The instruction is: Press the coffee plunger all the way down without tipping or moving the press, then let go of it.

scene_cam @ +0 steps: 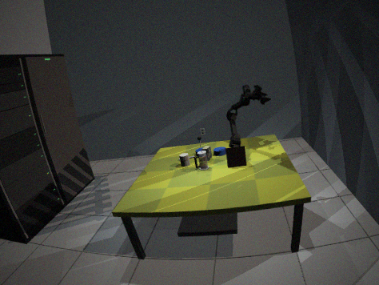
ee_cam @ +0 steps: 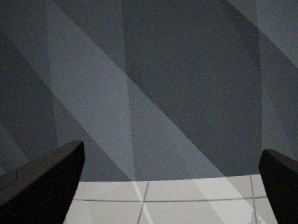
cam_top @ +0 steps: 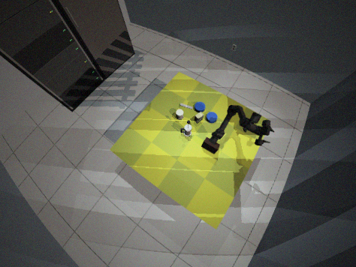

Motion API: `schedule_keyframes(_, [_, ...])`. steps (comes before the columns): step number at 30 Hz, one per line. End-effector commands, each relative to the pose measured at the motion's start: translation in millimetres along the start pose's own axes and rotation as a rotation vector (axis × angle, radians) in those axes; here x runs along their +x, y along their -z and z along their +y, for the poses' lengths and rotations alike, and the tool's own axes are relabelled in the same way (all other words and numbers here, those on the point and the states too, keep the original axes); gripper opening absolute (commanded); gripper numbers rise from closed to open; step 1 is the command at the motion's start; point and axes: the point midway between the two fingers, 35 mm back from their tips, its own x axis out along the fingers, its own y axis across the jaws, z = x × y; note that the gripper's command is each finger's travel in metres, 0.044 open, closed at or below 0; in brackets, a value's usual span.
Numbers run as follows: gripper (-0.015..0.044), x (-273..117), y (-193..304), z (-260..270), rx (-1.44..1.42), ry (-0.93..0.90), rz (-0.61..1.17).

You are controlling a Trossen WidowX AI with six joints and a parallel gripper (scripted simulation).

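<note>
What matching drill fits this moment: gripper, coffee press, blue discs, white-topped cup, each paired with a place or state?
Things:
1. gripper
2. coffee press
3. blue discs
4. white-topped cup

Places or states:
A. upright, plunger knob raised
B. open, high above the table, facing away from the press
C. beside the press, away from the arm's base
D. two, behind the press

Pairs: 1-B, 2-A, 3-D, 4-C

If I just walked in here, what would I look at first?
Probably the bright yellow square table, glowing in the middle of a dim grey room. At its far side a thin black robot arm rises from a dark base, its open gripper held high and away from the small coffee press with the raised plunger. Two round blue lids sit behind the press.
</note>
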Motion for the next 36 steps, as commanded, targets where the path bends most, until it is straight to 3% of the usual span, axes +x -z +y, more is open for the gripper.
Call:
schedule_keyframes(1, [0.0426,-0.7,-1.2,-1.1,0.003,0.004,-0.007])
schedule_keyframes(8, [0.0440,-36.1,-40.6,-46.5,0.129,0.179,-0.289])
schedule_keyframes(18, [0.0440,-158.1,-68.7,-146.7,0.379,0.660,-0.801])
schedule_keyframes(28, [0.0440,-303.2,-8.1,-205.7,0.625,1.271,-1.129])
schedule_keyframes(36, [0.0440,-405.3,79.1,-198.1,0.796,1.839,-1.197])
